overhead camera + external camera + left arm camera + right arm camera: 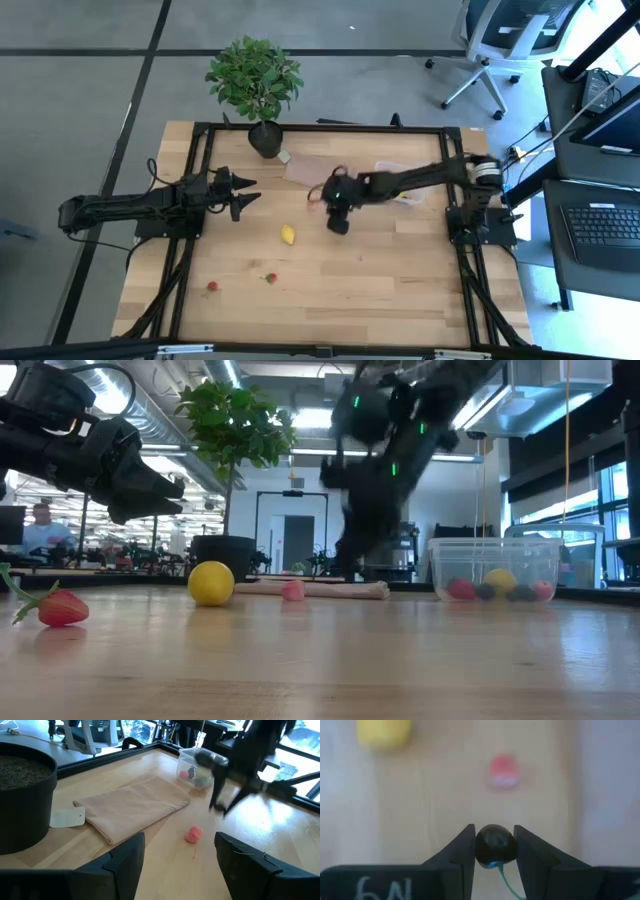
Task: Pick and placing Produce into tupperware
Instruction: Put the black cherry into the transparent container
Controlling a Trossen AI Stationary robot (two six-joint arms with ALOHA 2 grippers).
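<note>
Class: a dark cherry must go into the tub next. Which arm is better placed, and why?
Right: its gripper has closed on the dark cherry and is nearer the tub. The left gripper hovers open and empty, farther off.

Background stuff: a leafy potted plant [254, 80] in a black pot [22, 795] sits at the far edge of the wooden table [400, 280], with a small pale tag [67, 817] lying right beside the pot. A folded tan cloth [135, 805] lies flat next to that. Off the table there's a white office chair [505, 40] and a laptop [605, 225] on a side desk.
</note>
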